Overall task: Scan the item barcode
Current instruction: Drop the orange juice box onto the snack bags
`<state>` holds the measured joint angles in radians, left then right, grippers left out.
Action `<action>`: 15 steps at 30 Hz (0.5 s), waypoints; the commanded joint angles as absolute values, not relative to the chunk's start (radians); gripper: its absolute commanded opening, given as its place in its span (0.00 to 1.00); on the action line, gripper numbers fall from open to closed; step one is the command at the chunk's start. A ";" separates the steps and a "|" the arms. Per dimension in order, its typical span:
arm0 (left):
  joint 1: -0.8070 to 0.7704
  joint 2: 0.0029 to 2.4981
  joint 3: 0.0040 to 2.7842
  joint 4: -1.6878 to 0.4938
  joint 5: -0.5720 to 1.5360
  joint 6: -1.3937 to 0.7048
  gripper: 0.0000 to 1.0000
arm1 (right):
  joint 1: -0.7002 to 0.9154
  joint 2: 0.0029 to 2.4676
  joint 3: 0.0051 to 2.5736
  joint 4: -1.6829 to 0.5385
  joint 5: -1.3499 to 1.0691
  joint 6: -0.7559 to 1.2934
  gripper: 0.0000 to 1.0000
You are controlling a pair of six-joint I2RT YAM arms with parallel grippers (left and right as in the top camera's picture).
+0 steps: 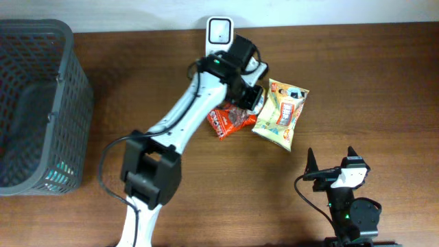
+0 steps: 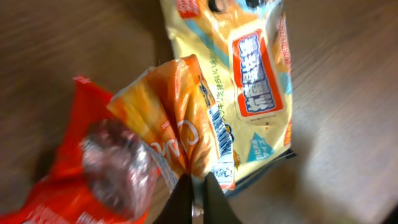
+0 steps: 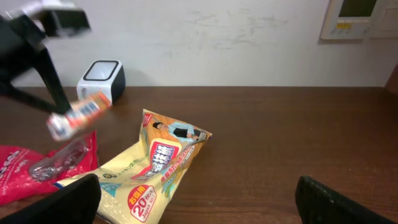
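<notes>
- The left end effector (image 2: 194,182) grasps the orange packet (image 2: 180,118), raised just near of the white scanner (image 1: 219,31) at the table's far edge.
- A red bag (image 1: 226,122) and a yellow bag (image 1: 281,113) lie beneath it.
- A basket (image 1: 68,103) stands at the left; there is open table (image 1: 377,82) to the right.
- The right end effector (image 1: 330,163) is released, at near right.
</notes>
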<state>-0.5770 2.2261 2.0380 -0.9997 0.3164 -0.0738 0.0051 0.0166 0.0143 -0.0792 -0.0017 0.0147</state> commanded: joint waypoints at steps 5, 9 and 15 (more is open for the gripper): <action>-0.572 2.247 2.130 -1.060 0.254 -0.058 0.70 | -0.001 0.013 0.006 -0.080 -0.007 0.012 0.98; -0.454 2.176 2.469 -1.291 0.179 -0.058 0.76 | -0.001 0.013 0.006 -0.080 -0.007 0.012 0.99; -0.153 2.041 2.873 -1.586 0.081 -0.059 0.99 | -0.001 0.013 0.006 -0.080 -0.007 0.012 0.98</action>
<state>-0.2790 2.1376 2.7609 -1.4937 0.1326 -0.0673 0.0051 0.0166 0.0143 -0.0788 -0.0013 0.0147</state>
